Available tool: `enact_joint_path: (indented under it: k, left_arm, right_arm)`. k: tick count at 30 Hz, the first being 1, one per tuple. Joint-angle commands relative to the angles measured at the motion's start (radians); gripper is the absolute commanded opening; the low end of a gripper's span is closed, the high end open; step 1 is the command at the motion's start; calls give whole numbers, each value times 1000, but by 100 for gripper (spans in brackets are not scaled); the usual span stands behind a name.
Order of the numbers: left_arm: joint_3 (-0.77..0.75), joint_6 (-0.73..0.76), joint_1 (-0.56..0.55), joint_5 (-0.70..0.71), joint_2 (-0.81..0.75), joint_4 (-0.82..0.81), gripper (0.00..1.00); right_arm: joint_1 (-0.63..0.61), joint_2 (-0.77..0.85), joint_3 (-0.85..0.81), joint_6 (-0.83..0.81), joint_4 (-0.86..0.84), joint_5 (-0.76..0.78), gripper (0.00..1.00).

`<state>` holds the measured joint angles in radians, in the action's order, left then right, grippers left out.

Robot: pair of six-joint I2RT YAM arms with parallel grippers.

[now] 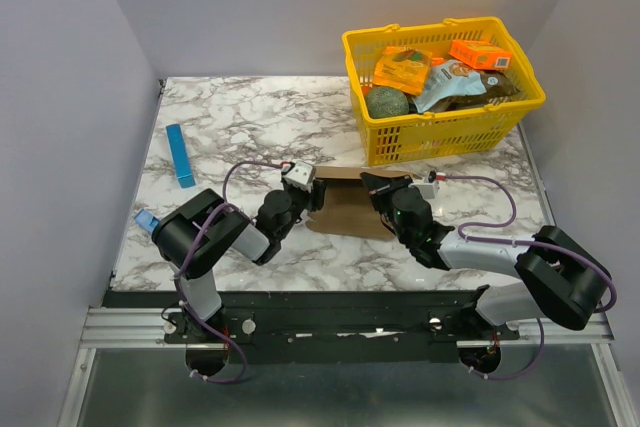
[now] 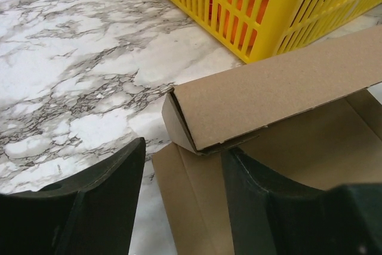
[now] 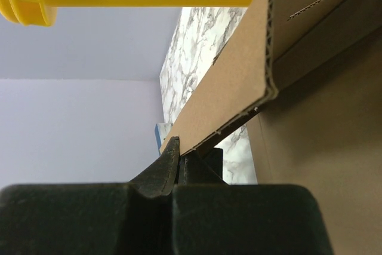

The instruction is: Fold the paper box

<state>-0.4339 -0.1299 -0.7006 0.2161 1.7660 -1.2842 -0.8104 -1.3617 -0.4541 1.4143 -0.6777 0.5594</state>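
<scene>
The paper box (image 1: 345, 209) is a brown cardboard sheet lying flat mid-table in front of the basket, with its far long wall folded up. In the left wrist view that raised wall (image 2: 268, 91) crosses above the flat sheet (image 2: 191, 207). My left gripper (image 2: 182, 177) is open at the box's left end. One of its fingers (image 2: 107, 195) is over the marble and the other is over the sheet, gripping nothing. My right gripper (image 3: 182, 150) is shut on the raised cardboard wall (image 3: 233, 88) near its middle.
A yellow basket (image 1: 440, 137) stands just behind the box at the back right, holding orange printed boxes (image 1: 480, 52) and other packets. Its wall (image 2: 250, 10) is close to the folded wall. A thin blue strip (image 1: 181, 155) lies on the marble at the left.
</scene>
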Motion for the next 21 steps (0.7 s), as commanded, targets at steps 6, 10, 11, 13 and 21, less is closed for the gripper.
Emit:
enact_joint_path:
  k: [6,10,11,13,21]
  left_arm:
    - [-20,-82,64,-138,7,-349,72]
    - [-35,-93,85,-214,13,-340,79]
    - [-37,-91,87,-228,13,-334,81]
    - [-32,-93,93,-259,4,-333,81]
    - [-16,-79,95,-314,-60,-238,77]
  right_arm:
    - [-12,-8,0,11,79,-55,1]
    - [-12,-1,-17,44,131,-69,1]
    - [-10,1,-23,51,148,-75,1]
    - [-4,18,-47,86,229,-79,1]
    - [66,93,-190,153,639,-161,1]
